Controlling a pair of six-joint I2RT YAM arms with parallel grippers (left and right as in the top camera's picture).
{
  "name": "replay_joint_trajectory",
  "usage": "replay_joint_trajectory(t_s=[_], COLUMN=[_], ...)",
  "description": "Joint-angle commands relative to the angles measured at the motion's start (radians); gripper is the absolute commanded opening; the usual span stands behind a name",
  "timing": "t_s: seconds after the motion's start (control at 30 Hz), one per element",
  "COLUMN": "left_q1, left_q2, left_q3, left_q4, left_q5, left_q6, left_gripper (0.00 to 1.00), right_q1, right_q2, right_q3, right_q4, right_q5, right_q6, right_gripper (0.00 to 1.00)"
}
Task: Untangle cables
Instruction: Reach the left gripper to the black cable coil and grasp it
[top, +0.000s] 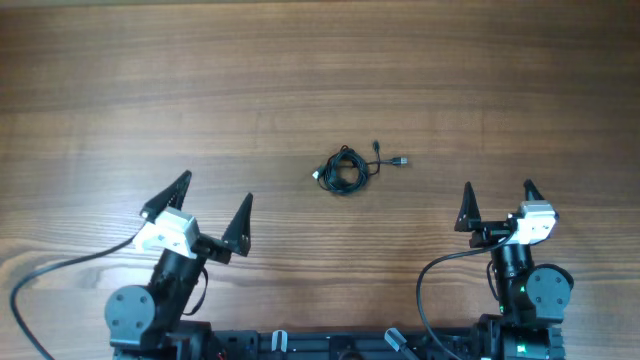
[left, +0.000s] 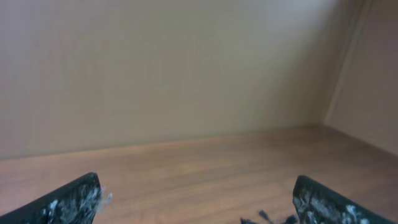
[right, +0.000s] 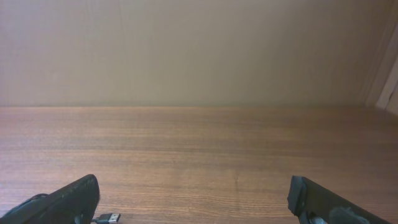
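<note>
Overhead: small knotted bundle of thin black cables lies flat near the middle of the brown wood-grain table, one loose cord end with a small metal plug sticking out at 3 o'clock of the knot. Left gripper, black pointed fingers on a white body, jaws spread wide, nothing between them, at about 9 o'clock of the bundle and well apart from it. Right gripper, same build, jaws also wide apart and empty, at about 3 o'clock of the bundle, also well apart, past the plug end. Neither gripper touches the cables. Left wrist view: two black fingers at the lower corners, bits of the bundle just showing at 5 o'clock on the bottom edge, blurred. Right wrist view: fingers low in both corners, the metal plug lying on the wood at 7 o'clock just beside the left-hand finger tip; plain tan wall behind the table
</note>
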Motion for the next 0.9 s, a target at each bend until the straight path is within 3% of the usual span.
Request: replay_joint_trajectory(t_s=[0.0, 0.17, 0.3, 0.5, 0.73, 0.8, 0.87], left_q1=[-0.005, -0.022, -0.148, -0.354, -0.384, -0.384, -0.384], left_q2=[0.188, 0.607, 0.874, 1.177, 1.404, 1.459, 1.516], left_q3=[0.172, 0.534, 0.73, 0.765, 0.764, 0.764, 0.764], left_q4=[-0.069, -0.343, -0.469, -0.394, -0.395, -0.364, -0.332], left_q5=[0.079, 0.154, 0.138, 0.068, 0.071, 0.054, -0.014], left_q6=[-0.014, -0.014, -0.013, -0.01, -0.009, 0.0, 0.079], left_gripper=[1.0, 1.0, 1.0, 1.0, 1.0, 0.96, 0.84], right_q1=[0.004, 0.004, 0.004, 0.004, 0.004, 0.004, 0.004], right_q2=[-0.002, -0.002, -0.002, -0.002, -0.002, -0.002, -0.002], right_q3=[-0.003, -0.003, -0.003, -0.003, -0.003, -0.003, -0.003], right_q4=[0.003, 0.003, 0.003, 0.003, 0.003, 0.003, 0.003], right_q5=[0.011, 0.011, 0.011, 0.011, 0.011, 0.011, 0.011], right_q6=[-0.012, -0.011, -0.012, -0.012, -0.011, -0.011, -0.012], right_gripper=[1.0, 1.0, 1.0, 1.0, 1.0, 1.0, 1.0])
